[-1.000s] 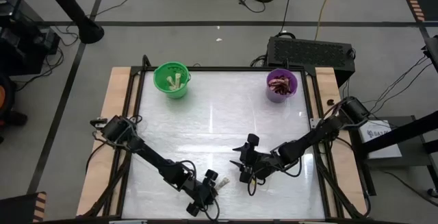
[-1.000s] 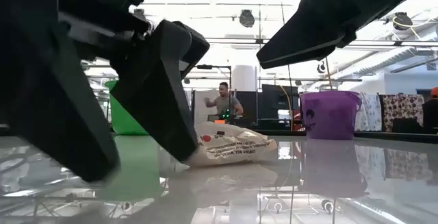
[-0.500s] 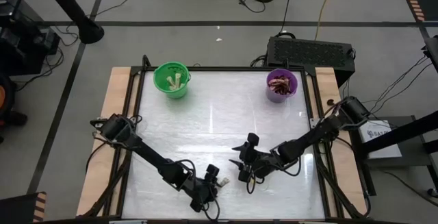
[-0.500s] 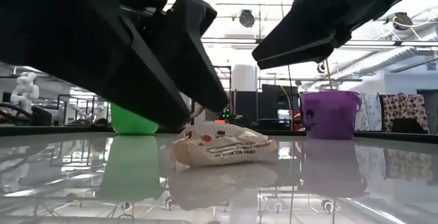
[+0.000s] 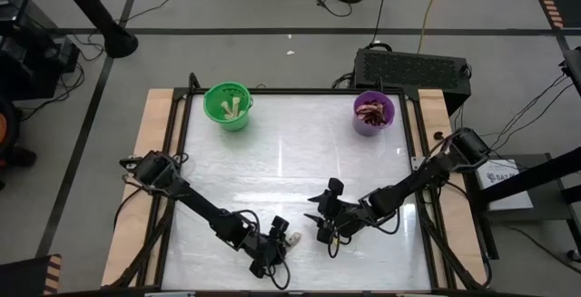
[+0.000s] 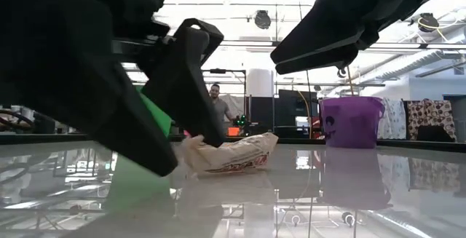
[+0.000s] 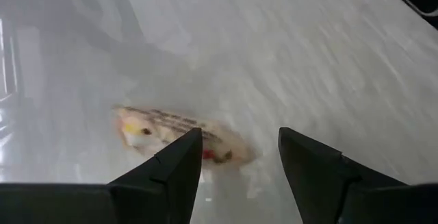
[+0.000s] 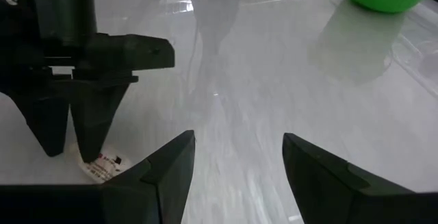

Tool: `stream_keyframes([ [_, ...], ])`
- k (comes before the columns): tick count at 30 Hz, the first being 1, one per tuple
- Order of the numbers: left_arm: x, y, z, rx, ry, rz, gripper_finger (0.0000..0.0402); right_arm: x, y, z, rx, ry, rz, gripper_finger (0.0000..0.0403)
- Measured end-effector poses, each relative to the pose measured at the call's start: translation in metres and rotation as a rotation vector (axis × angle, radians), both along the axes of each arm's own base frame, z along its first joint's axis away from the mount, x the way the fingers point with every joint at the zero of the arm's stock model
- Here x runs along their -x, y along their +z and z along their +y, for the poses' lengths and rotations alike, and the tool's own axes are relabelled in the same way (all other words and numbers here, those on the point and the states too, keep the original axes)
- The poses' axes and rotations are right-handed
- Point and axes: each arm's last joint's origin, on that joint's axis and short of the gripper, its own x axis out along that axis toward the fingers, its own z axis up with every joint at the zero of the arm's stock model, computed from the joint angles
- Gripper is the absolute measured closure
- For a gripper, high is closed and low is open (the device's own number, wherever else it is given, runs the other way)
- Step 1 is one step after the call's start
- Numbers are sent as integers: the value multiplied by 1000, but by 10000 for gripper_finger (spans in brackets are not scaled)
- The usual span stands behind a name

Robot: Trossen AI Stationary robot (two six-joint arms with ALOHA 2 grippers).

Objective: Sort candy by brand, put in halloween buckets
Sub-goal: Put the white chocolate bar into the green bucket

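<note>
One pale tan-cream candy piece (image 5: 292,240) lies near the table's near edge. My left gripper (image 5: 278,242) stands open over its left end, and in the left wrist view the piece (image 7: 164,129) shows just ahead of the open fingers, partly behind one fingertip. My right gripper (image 5: 320,225) hangs open and holds nothing, a little to the candy's right. The green bucket (image 5: 228,104) at the far left holds pale pieces. The purple bucket (image 5: 373,113) at the far right holds dark red-brown bars. My left gripper touches the candy with one finger (image 6: 204,114) on the wrapper's left end (image 6: 191,153), coming from above at a slant. The other finger stands off the candy, down by the table. The piece rests on the table with its right end (image 6: 266,140) tipped up.
Both buckets stand on the glossy white tabletop (image 5: 281,165) near its far edge, wide bare surface between them and the grippers. A black box (image 5: 413,65) sits beyond the far edge. In the low view a person (image 6: 215,107) stands in the room behind the table.
My left gripper rose a little above the candy, then came back down onto its left end. The candy, lying flat before, has turned and now sits tilted, its right end raised off the table. My right arm has kept still.
</note>
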Motion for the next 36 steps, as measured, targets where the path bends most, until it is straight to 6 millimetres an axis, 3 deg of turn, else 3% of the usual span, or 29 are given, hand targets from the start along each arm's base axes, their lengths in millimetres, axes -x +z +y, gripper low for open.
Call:
stream_keyframes([
  [4, 0, 0, 0, 3, 1, 1, 213, 0, 0, 0, 3, 2, 0, 190],
  [10, 0, 0, 0, 2, 1, 2, 265, 0, 0, 0, 4, 2, 1, 190],
  [19, 0, 0, 0, -13, -15, -2, 388, 0, 0, 0, 3, 1, 0, 190],
  [23, 1, 5, 1, -4, -21, -5, 395, 0, 0, 0, 5, 2, 1, 190],
  [27, 6, 25, 5, -6, -23, -10, 398, 0, 0, 0, 4, 1, 1, 190],
  [31, 18, 57, 13, -12, -43, -12, 399, 0, 0, 0, 2, 0, -1, 190],
  [36, 41, 94, 38, -56, 47, 37, 400, 0, 0, 1, -3, 3, -5, 190],
])
